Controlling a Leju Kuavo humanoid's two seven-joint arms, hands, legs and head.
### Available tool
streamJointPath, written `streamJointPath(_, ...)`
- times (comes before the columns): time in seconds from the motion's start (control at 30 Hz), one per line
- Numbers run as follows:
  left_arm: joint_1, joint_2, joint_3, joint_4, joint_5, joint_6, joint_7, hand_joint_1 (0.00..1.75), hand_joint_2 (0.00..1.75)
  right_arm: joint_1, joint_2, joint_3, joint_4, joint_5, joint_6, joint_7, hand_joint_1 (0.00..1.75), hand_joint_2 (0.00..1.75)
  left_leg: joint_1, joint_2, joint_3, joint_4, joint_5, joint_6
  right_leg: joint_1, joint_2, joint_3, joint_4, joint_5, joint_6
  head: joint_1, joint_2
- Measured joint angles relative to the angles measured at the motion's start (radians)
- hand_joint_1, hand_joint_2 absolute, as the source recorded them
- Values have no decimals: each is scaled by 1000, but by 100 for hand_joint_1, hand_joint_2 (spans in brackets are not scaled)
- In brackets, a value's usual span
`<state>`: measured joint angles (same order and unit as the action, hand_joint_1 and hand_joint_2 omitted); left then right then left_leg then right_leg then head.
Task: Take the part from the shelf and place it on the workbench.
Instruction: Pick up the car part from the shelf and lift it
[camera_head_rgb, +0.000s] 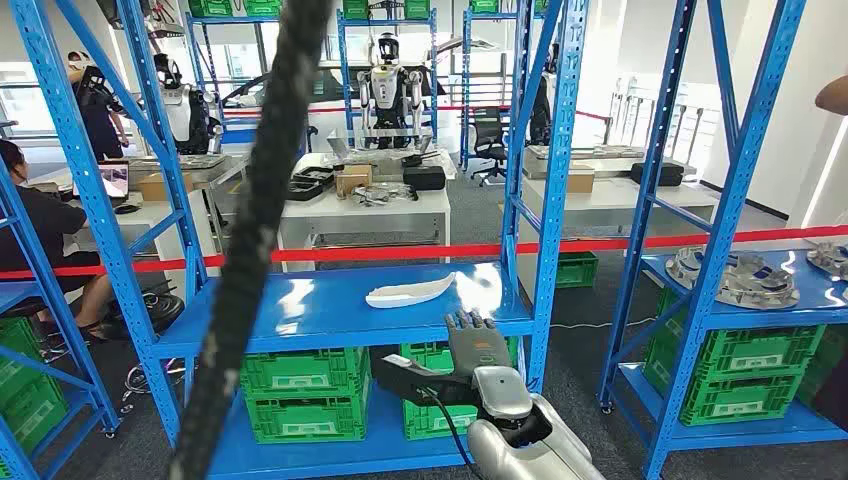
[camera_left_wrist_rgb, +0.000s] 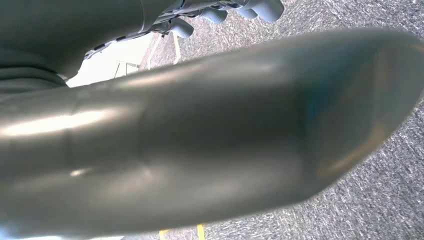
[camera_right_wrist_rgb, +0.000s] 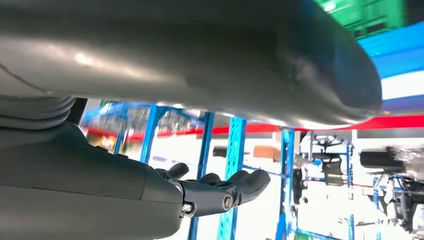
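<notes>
Blue shelf (camera_head_rgb: 330, 310) — white part (camera_head_rgb: 410, 292) just beyond right robot hand (camera_head_rgb: 476, 345), fingers spread, empty

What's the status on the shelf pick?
Right hand open, raised just below shelf edge. White part lying on shelf, untouched. Dark cable hangs across view.

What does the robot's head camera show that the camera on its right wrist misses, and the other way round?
Head view alone: the white curved part lying on the blue metal shelf, green plastic crates underneath, and the right hand raised just below the shelf's front edge, apart from the part. Right wrist view alone: a close side look at that hand's dark fingers, stretched out with nothing in them, under a grey thumb. Both share the right hand, blue rack posts and a red tape barrier.
</notes>
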<state>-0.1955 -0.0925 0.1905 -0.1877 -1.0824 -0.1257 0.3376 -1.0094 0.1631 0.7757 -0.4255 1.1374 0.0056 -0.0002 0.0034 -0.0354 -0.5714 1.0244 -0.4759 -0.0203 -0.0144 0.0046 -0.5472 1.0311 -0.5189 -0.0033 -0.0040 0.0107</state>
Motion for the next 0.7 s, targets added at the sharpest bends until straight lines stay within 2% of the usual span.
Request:
streamJointPath(0.37,0,0,17,4,-5,0,-22,0,0,65,28,65,38,47,15,-37,0,0,-1,0,-2,3,0,1,-2,0,0,-2,1,2,0,0)
streamJointPath(0.53,2,0,18,5,-5,1,-26,0,0,73,35,83,44,47,16,-43,0,0,-1,0,-8,10,-3,5,-3,0,-2,-2,3,6,0,0)
streamJointPath(0.6,2,0,18,5,-5,1,-27,0,0,74,37,87,45,47,16,-43,0,0,-2,0,-11,8,-6,13,-3,0,-1,-1,8,12,0,0)
streamJointPath(0.7,4,-2,19,5,-5,3,-31,0,0,77,41,92,45,47,18,-44,0,0,2,1,0,-12,-6,34,-3,0,-6,20,23,24,0,0)
